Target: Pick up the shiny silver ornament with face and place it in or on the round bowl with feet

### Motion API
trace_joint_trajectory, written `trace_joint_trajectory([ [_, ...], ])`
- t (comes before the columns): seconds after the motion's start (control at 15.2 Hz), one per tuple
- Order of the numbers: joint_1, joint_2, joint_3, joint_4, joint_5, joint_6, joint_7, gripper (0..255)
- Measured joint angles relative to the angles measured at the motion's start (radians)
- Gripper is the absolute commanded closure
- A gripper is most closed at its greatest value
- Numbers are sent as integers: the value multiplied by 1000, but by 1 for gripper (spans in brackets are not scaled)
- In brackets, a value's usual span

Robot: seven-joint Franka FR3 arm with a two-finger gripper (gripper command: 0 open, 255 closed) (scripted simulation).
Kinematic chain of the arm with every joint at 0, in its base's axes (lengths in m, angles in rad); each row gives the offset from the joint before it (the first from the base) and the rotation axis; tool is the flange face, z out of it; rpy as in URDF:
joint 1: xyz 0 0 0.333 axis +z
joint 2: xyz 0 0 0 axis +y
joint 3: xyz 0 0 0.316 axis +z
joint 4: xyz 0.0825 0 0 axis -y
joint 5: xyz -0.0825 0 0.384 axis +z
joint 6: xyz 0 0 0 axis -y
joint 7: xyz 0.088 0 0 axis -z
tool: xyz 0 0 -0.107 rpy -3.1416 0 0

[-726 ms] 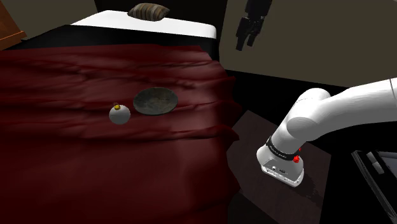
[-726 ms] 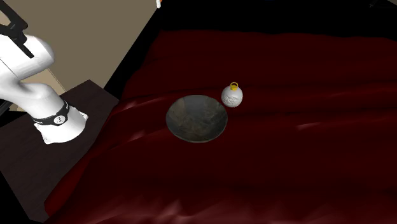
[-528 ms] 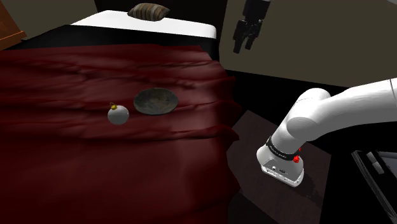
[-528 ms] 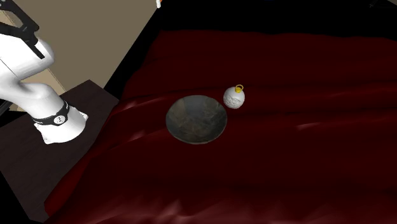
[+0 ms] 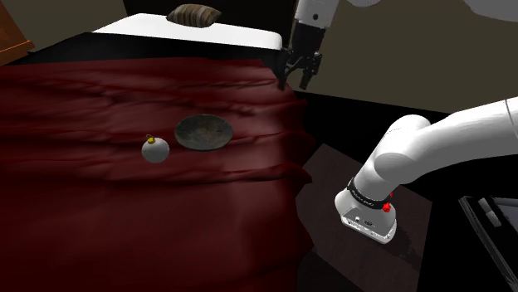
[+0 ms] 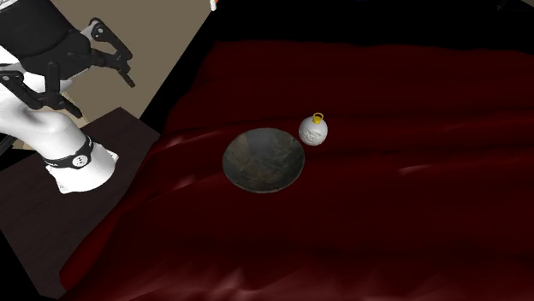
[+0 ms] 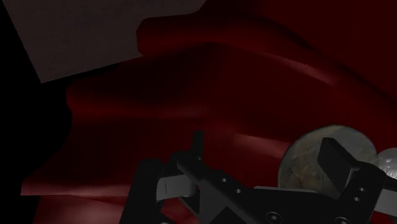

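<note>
Shoulder view: jaws spread and empty, so we'd carry them over the bowl (image 5: pixel 202 132) and drop straight onto the ornament (image 5: pixel 154 149).

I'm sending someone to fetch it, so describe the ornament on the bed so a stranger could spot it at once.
Look at the bed covered by a rumpled dark red blanket. Near its middle lies a dark, round bowl, and the ornament sits right beside it. It is the small whitish ball with a gold loop on top, the only pale thing on the blanket.
</note>
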Motion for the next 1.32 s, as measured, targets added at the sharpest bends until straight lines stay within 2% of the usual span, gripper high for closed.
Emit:
trace_joint_trajectory([
  [0.66, 35, 193, 163, -33, 268, 282, 313, 0],
  [1.32, 69, 492, 293, 77, 474, 591, 560, 0],
])
